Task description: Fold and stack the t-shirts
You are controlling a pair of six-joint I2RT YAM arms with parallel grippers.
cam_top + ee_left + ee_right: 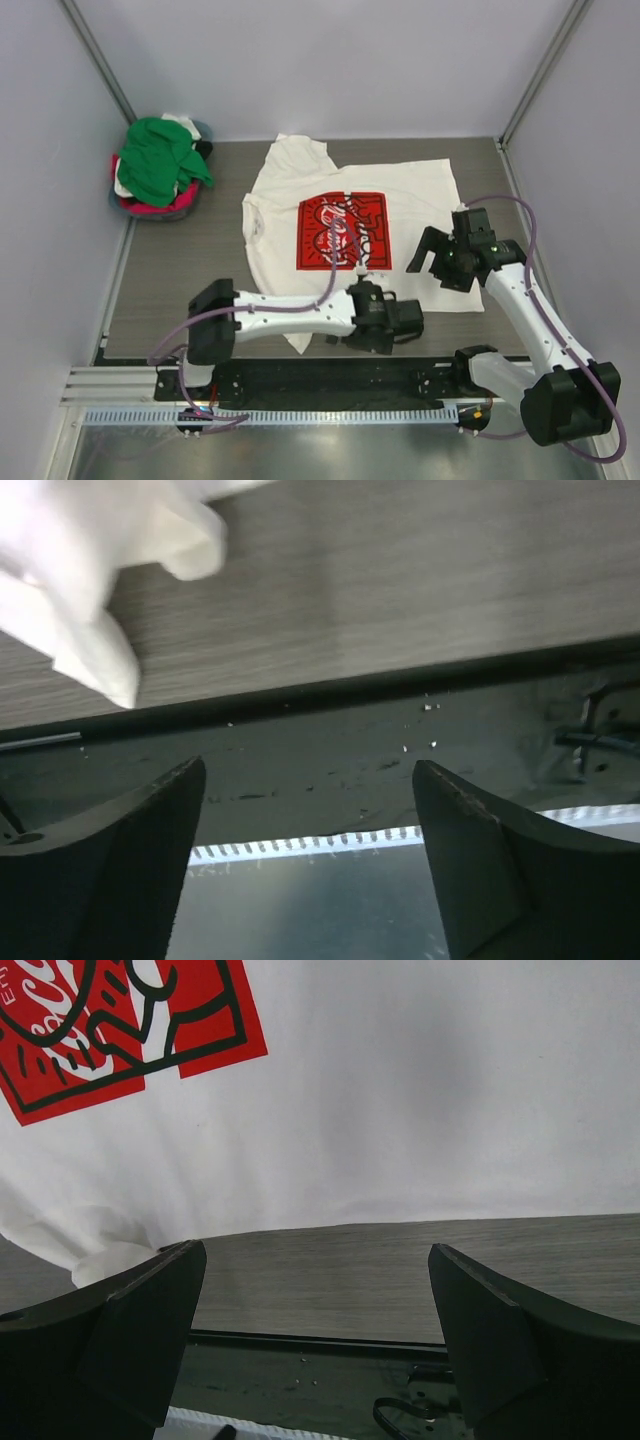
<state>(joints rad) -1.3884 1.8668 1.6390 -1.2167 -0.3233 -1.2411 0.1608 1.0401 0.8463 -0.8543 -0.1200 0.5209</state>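
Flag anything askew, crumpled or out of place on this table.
The cream t-shirt lies sideways, its near sleeve bunched up. Other t-shirts sit in a crumpled heap at the far left.

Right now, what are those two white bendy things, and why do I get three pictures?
They are two robot arms, each with a pincher at its end. The big picture looks down from above; the other two come from cameras on the wrists, showing their own dark fingers. A cream t-shirt with a red print lies spread on the table; a pile of shirts, green on top, sits far left. The left gripper and right gripper are open, holding nothing.
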